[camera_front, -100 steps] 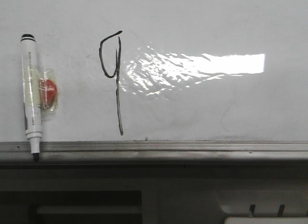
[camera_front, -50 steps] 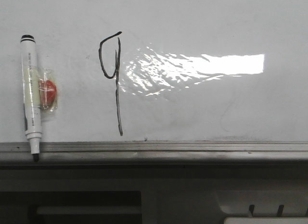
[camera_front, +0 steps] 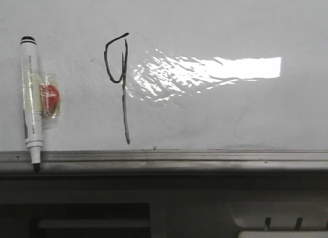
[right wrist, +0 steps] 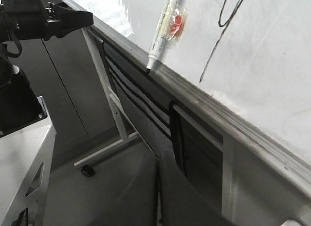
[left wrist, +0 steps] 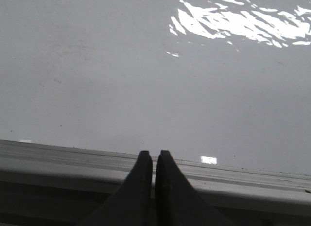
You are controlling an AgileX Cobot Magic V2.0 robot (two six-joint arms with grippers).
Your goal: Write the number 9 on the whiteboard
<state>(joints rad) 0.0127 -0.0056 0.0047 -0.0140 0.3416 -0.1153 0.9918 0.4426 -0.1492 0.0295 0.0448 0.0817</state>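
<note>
While the left gripper [left wrist: 154, 160] sits with its two dark fingers pressed together on nothing, it hangs just off the grey rail [left wrist: 73, 160] at the whiteboard [left wrist: 121, 80] edge. Right gripper: its wrist view shows it only as a dark blurred mass low in frame, so I cannot tell whether it is open or closed, and nothing is visibly held. Neither arm shows in the front view.

Outward from there, front view: the number 9 [camera_front: 121, 79] is drawn on the whiteboard [camera_front: 215, 120] — narrow loop, long straight stem reaching nearly to the rail [camera_front: 205, 157]. From the 9, the marker [camera_front: 32, 102] sits at about 9 o'clock, well apart, tip down on the rail, with a taped-on red piece [camera_front: 49, 98] on its side. The glare patch [camera_front: 215, 69] lies at about 3 o'clock of the loop.

Judgement: task looks done; the figure reads as a 9.

Handling — the marker is likely light, stiff and smooth plastic, so slippery. Best grip is probably mid-barrel, across the taped bulge, clear of the tip. The board is rigid and glossy; fresh ink likely smears if brushed.
</note>
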